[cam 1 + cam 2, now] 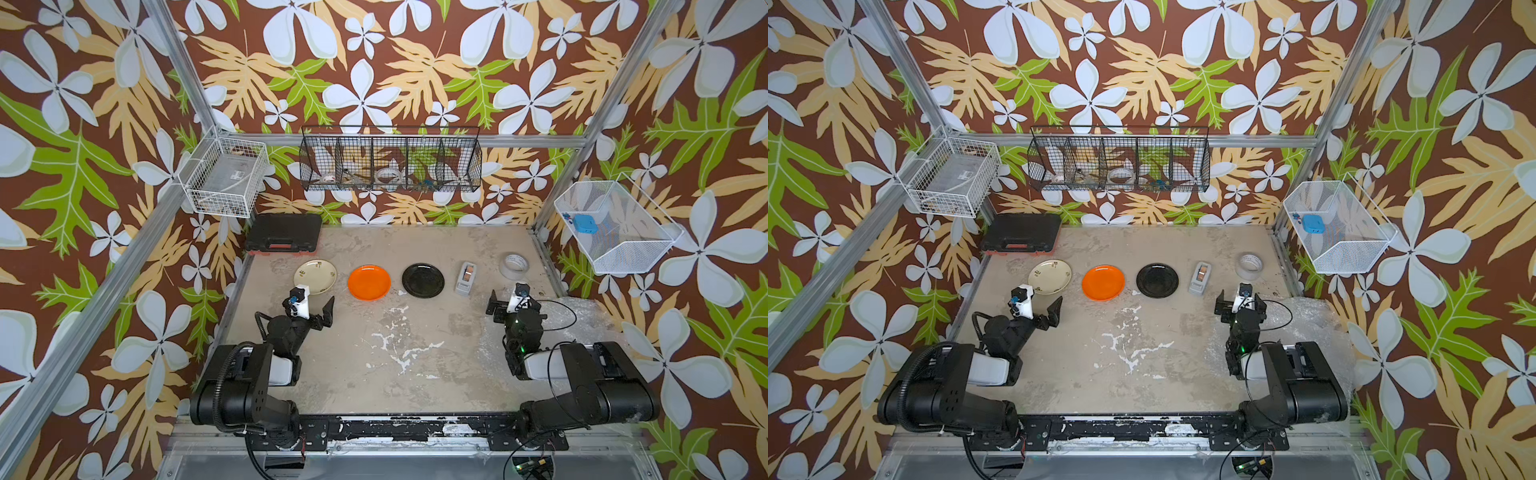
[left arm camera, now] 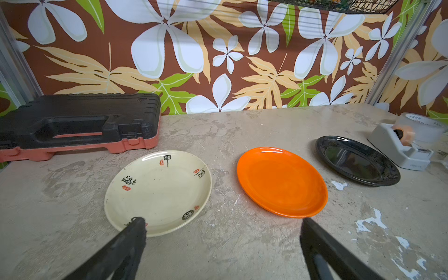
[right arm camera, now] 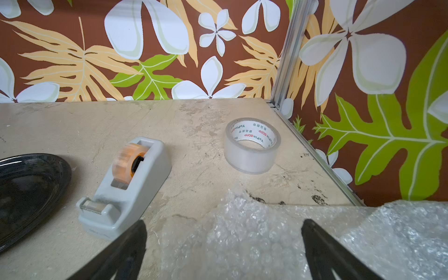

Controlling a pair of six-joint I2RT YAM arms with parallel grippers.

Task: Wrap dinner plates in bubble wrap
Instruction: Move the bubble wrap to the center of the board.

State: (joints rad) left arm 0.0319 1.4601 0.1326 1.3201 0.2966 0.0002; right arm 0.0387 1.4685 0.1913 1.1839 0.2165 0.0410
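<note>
Your left gripper and right gripper gape wide, holding nothing. Round cream plate, orange plate and black plate line up just beyond. Clear bubble wrap laps the right edge of the beige table, bare between your arms.

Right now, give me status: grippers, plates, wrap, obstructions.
Left gripper, right gripper: open, empty. Round cream plate, bright orange plate, glossy black plate: unwrapped, in a row. Clear bubble wrap sheet below right gripper. Tape dispenser between right gripper and plates.

Overhead pair; low wrist views, black plate shared
</note>
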